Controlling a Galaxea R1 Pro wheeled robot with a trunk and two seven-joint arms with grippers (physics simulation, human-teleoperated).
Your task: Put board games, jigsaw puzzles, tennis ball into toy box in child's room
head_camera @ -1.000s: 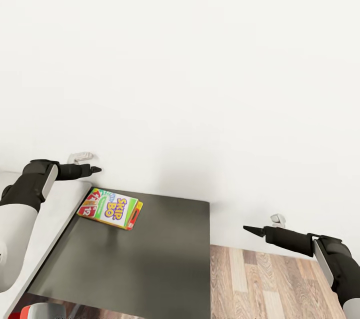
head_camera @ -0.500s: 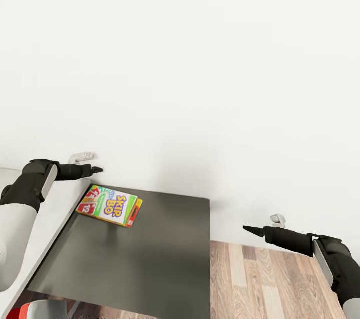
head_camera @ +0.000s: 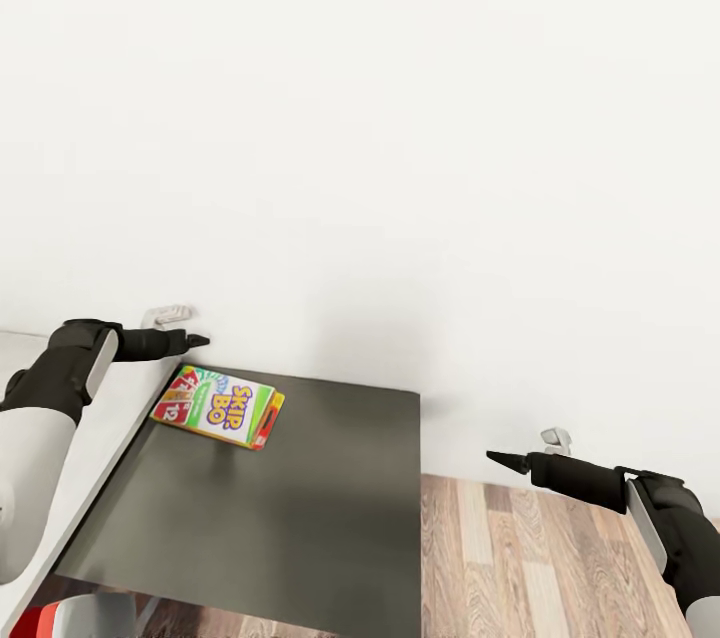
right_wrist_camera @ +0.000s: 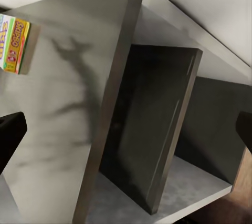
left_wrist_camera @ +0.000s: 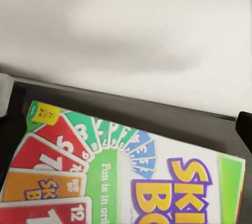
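Observation:
One board game, the white-green-purple SKIP-BO box (head_camera: 215, 405), lies flat on the dark grey part of the table (head_camera: 300, 508), near its back left corner against the wall. My left gripper (head_camera: 196, 341) hovers open just above and behind the box. The left wrist view looks down on the SKIP-BO box (left_wrist_camera: 131, 176), with a dark fingertip (left_wrist_camera: 244, 125) at each side edge. My right gripper (head_camera: 497, 458) hangs open over the floor, right of the table. In the right wrist view the SKIP-BO box (right_wrist_camera: 14, 37) shows at the edge of the table top (right_wrist_camera: 68, 108).
The light grey desk top (head_camera: 95, 438) joins the dark one on the left. A white wall stands directly behind. Wood-plank floor (head_camera: 540, 558) lies to the right. Open shelf compartments (right_wrist_camera: 152, 129) sit under the dark top. A red-and-white object (head_camera: 60, 618) pokes in at the lower left.
The whole head view has shifted slightly, so the table and box sit a little higher in it. Both arms keep the same pose, and the box has not moved on the table.

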